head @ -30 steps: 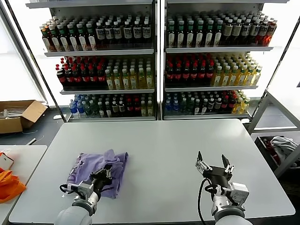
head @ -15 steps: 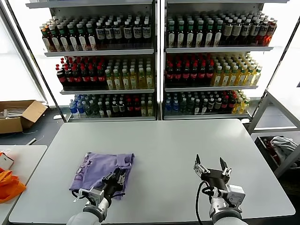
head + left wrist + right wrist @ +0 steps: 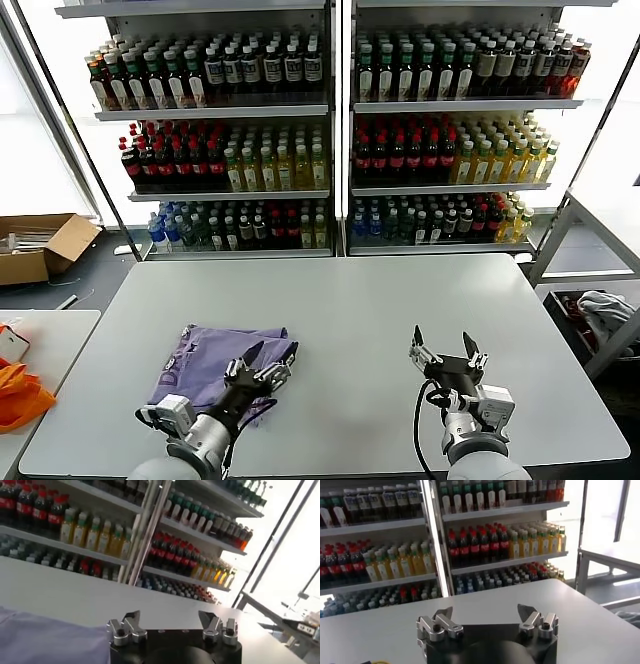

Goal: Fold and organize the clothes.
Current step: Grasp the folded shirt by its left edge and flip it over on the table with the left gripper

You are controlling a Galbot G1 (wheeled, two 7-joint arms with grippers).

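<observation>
Clothes [image 3: 215, 358]: one lavender T-shirt, bundled into a rough rectangle, lying on the near-left part of the white table [image 3: 350, 300]. Darker purple lettering just visible along its left edge. Looks soft, thin and light; likely to sag, crease and slide on the smooth tabletop when pulled, no stiffness to keep a fold. Best taken by pinching a doubled edge or corner, probably the near-right corner; a pinch mid-panel would likely lift only one layer.

Left gripper [image 3: 268, 364] raised well above the table, by the shirt's right edge near the far-right corner, fingers spread wide, nothing between them. Left wrist view confirms: both fingertips apart, bare table beyond, a strip of lavender fabric [image 3: 50, 642] beside the gripper body. Fingertips clear of the cloth.

Right gripper [image 3: 440, 346] over bare table at near right, well apart from the shirt, fingers fully spread, holding nothing. Idle by the look of it.

Hidden or unclear:
- Near edge of the shirt covered by the left arm in the head view.
- Number of layers, position of sleeves and collar not readable from the bundle.
- Lettering too small to read.
- Only one shirt seen on the table.

Shelves of drink bottles [image 3: 330, 130] behind the table; no part in the work.
</observation>
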